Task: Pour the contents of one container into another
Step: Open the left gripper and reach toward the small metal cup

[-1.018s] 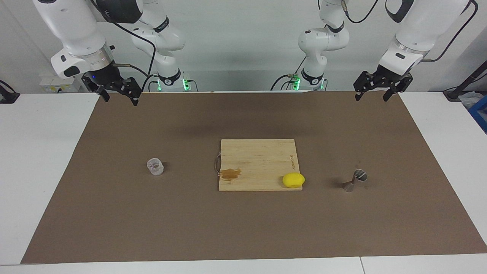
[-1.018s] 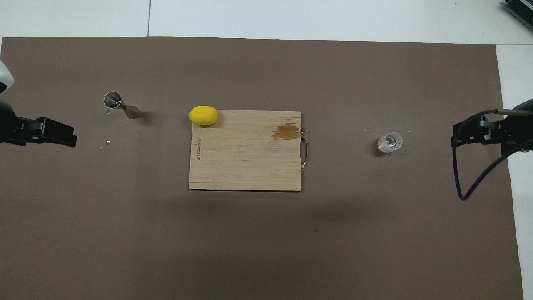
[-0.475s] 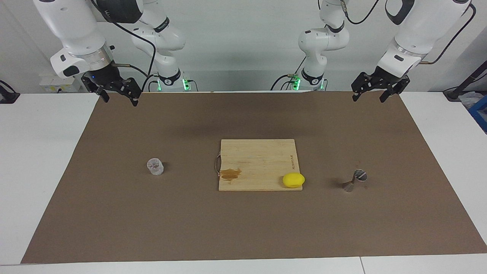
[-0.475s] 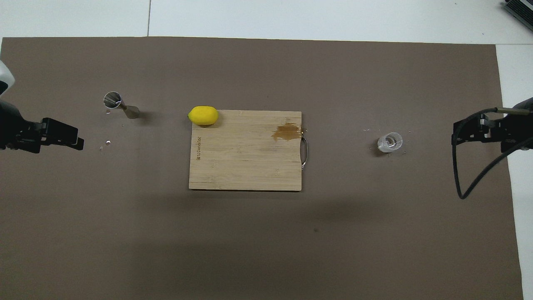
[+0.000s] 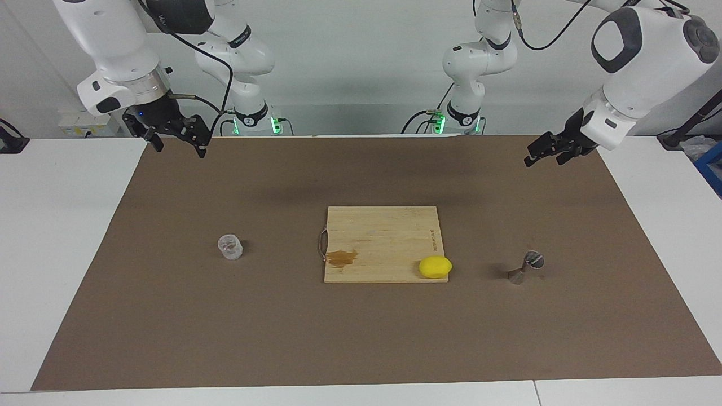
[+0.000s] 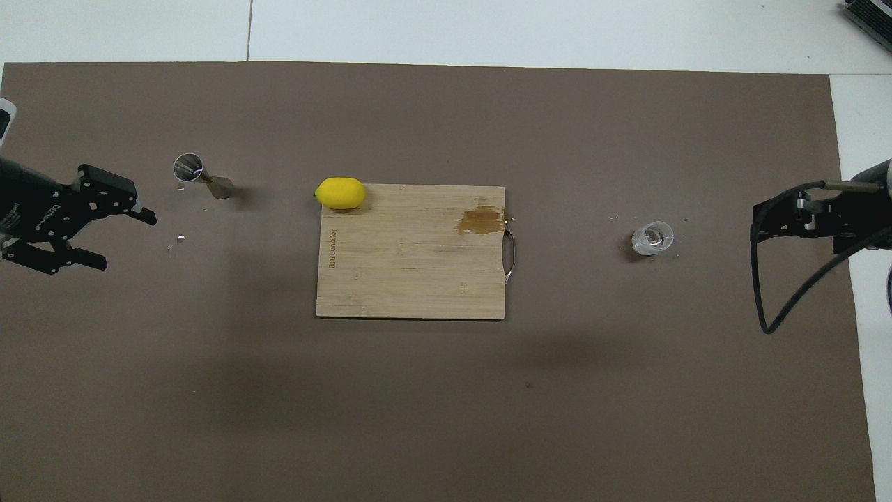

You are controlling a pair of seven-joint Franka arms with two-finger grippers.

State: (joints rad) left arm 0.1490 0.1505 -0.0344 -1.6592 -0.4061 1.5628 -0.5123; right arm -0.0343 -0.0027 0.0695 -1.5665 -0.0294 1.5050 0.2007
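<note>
The clear ribbed cup (image 5: 230,247) stands upright on the mat toward the right arm's end. The silver jigger (image 5: 525,267) stands upright toward the left arm's end.

White table (image 5: 56,225), brown mat (image 5: 361,338), pale grey wall (image 5: 361,56).

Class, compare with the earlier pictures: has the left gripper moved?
Yes. The left gripper has swung farther over the brown mat, toward the jigger, and turned.
</note>
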